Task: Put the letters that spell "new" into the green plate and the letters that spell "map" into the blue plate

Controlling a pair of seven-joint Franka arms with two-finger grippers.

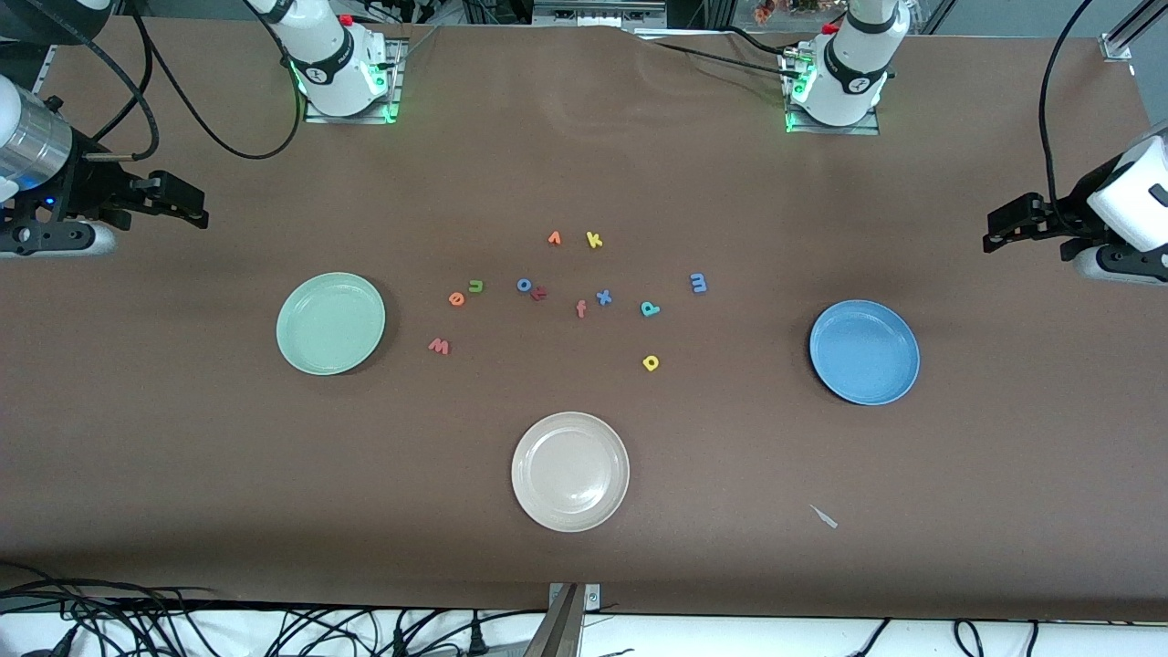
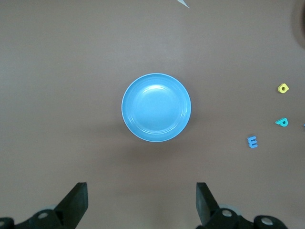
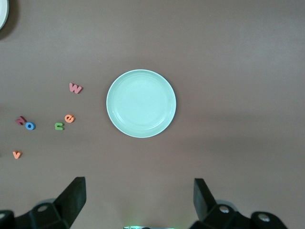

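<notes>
Brown worktop point(image 1: 182, 474) spread wide, bare toward every edge. Left gripper point(image 1: 1004, 226) hanging high over the left arm's end, jaws spread to their widest, holding nothing; right gripper point(image 1: 187, 203) likewise over the right arm's end, jaws fully apart, empty. Green plate point(image 1: 330, 323) toward the right arm's end, pale mint, round, nothing in it; blue plate point(image 1: 864, 351) toward the left arm's end, medium blue, equally bare inside; cream-white plate point(image 1: 570, 471) between them, nearest the front camera. Letters scattered loosely in the middle, none touching a plate. Salmon-red w point(image 1: 439, 346) closest to the green plate, with orange e point(image 1: 456, 297) and green n point(image 1: 474, 286) just beside each other a little farther from the camera. Blue m point(image 1: 698, 283) nearest the blue plate, teal p point(image 1: 649, 308) near it, yellow a point(image 1: 651, 362) nearer the camera. Plenty of open cloth around each plate and between most letters.
</notes>
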